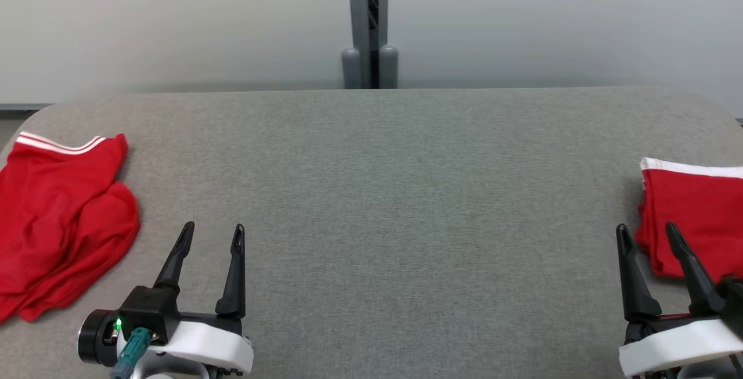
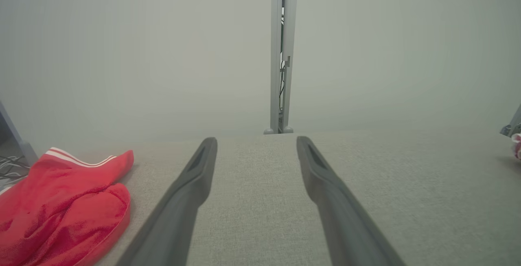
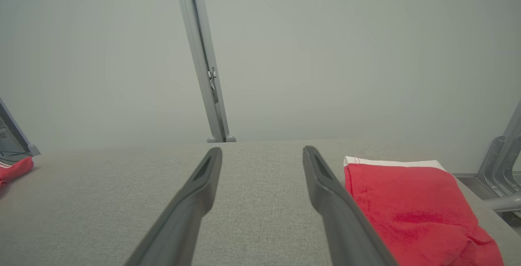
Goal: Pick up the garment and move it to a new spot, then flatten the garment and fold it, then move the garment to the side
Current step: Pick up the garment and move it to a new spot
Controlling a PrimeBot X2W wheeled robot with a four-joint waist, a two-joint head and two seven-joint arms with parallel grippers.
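Red garment (image 1: pixel 64 222) at the far left of the counter (image 1: pixel 406 193), white stripes along one edge, lying in a loose crumpled heap with nothing touching it. Just to its right, the left hand (image 1: pixel 213 231) sits low over the grey top, both dark fingers spread wide, nothing between them. Across the bare middle we go, and there's the right hand (image 1: pixel 647 229), fingers just as far apart and equally empty. Just beside it, at the right edge, a second garment (image 1: pixel 696 210), also red with a white band, looking squared off and neatly laid. By my read we're at the very first step: the heap on the left is not yet picked up. The next move calls for the left hand to swing out left, come down on a bunched fold, close on it and carry it toward the open middle. The count: two red garments, two hands, one counter.
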